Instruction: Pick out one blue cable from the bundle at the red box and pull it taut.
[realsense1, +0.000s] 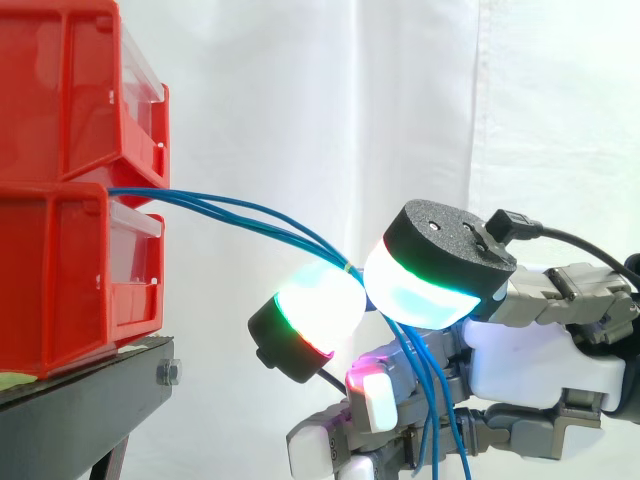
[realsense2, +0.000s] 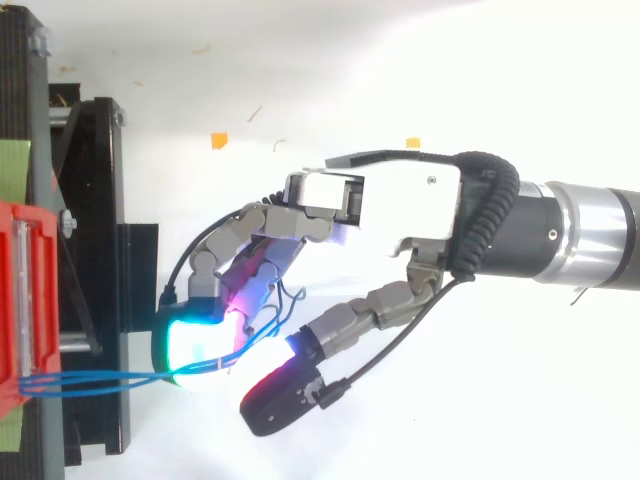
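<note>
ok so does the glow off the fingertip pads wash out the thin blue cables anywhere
side view: the thin blue cables stand out well against the white curtain, but the white-cyan glow of the hand's thick fingertip pads bleaches them where they pass between; top view: the cables are harder to follow across the cyan pad glare.

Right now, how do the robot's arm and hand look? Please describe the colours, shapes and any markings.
The hand has a white palm shell and grey, segmented metal fingers. Its thick, rounded pads glow white-cyan with a thin green or red line at the edge, and they have black caps. One lower pad glows magenta. The arm behind the hand is a round tube, first black, then silver.
</note>
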